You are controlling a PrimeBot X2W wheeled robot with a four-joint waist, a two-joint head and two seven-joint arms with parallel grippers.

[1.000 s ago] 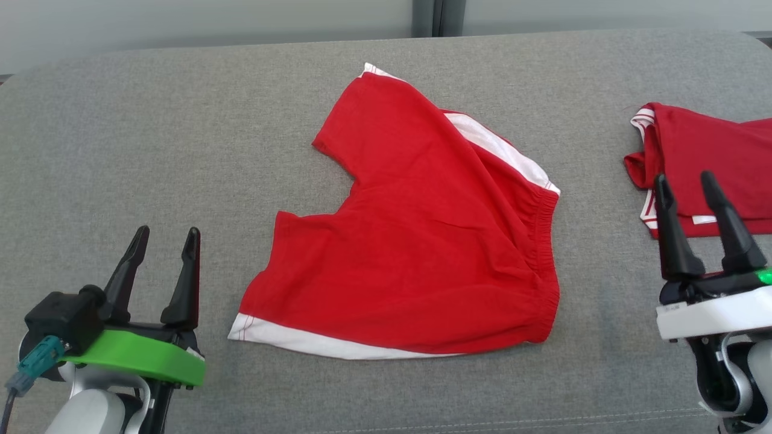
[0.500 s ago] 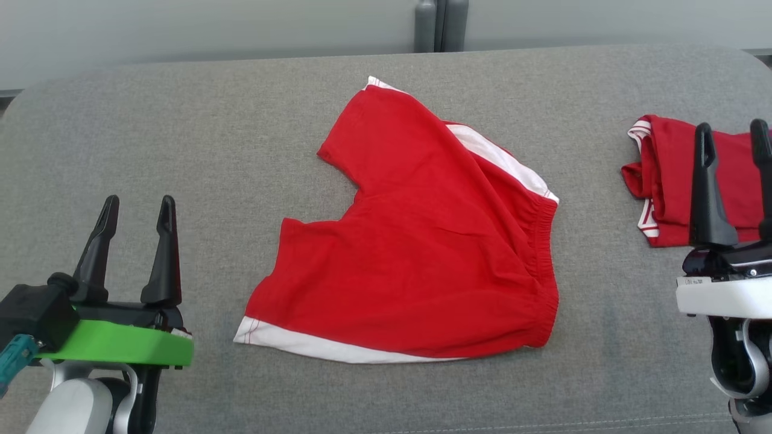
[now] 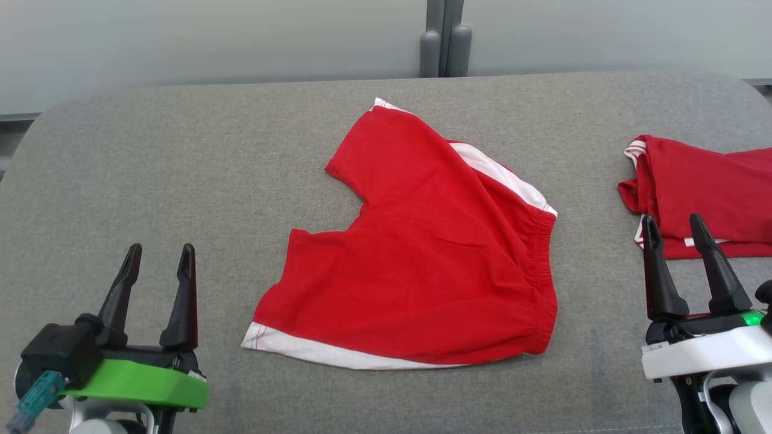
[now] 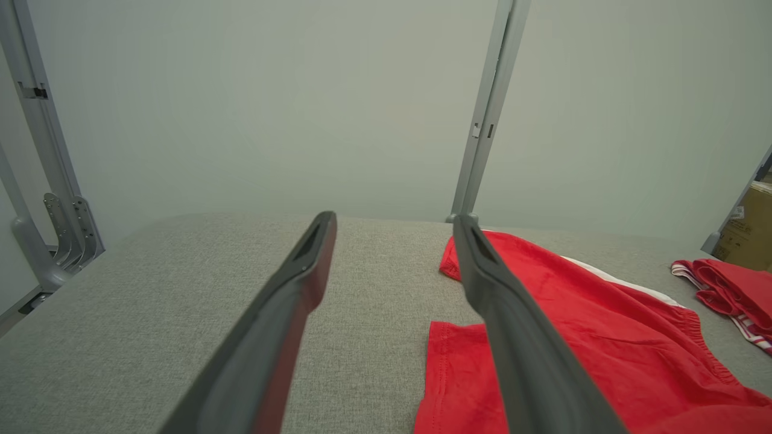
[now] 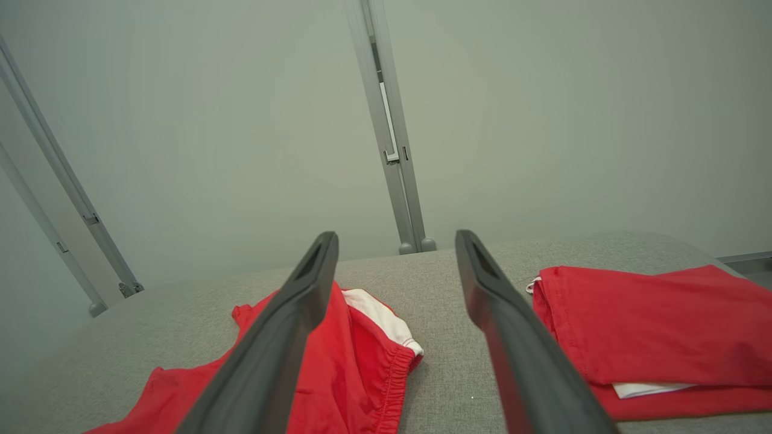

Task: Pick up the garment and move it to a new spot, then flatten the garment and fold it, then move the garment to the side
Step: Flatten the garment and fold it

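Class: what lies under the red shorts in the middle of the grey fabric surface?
The red shorts lie flat on the grey fabric surface, which shows all around them. Anything directly beneath the cloth is covered and cannot be seen.

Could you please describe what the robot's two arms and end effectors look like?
Each end effector has two long, tapering dark fingers. The left end effector is mounted on a bright green plate, with a black block and a teal connector. The right end effector is mounted on a white plate with a small label and a lit green light. Both continue into pale forearms.
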